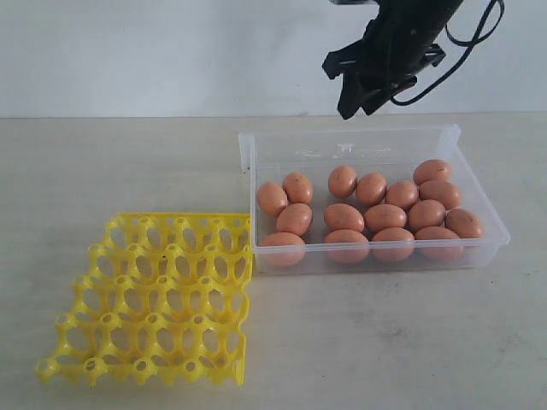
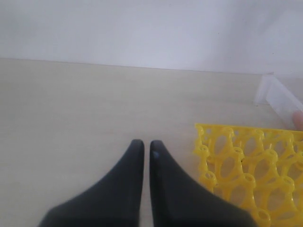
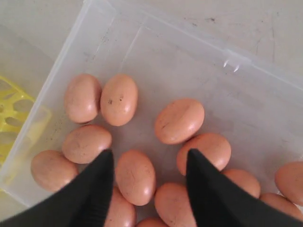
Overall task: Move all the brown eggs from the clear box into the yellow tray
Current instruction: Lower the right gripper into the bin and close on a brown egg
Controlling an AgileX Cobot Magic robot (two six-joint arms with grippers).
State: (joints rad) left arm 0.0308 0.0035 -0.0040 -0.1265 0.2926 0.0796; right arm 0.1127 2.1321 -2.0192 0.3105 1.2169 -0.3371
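The smooth tan-brown oval eggs (image 1: 344,217) all lie loose in the shallow clear plastic rectangular box (image 1: 359,137). Just beside its near-left corner lies the bright yellow plastic lattice egg tray (image 1: 179,220). Both rest on a pale beige worktop (image 1: 385,342) before a plain white wall (image 1: 171,51). The black right tool (image 3: 149,156) hangs partly open above the eggs, gripping nothing. The black left tool (image 2: 147,144) is narrowed to a slit beside the tray.
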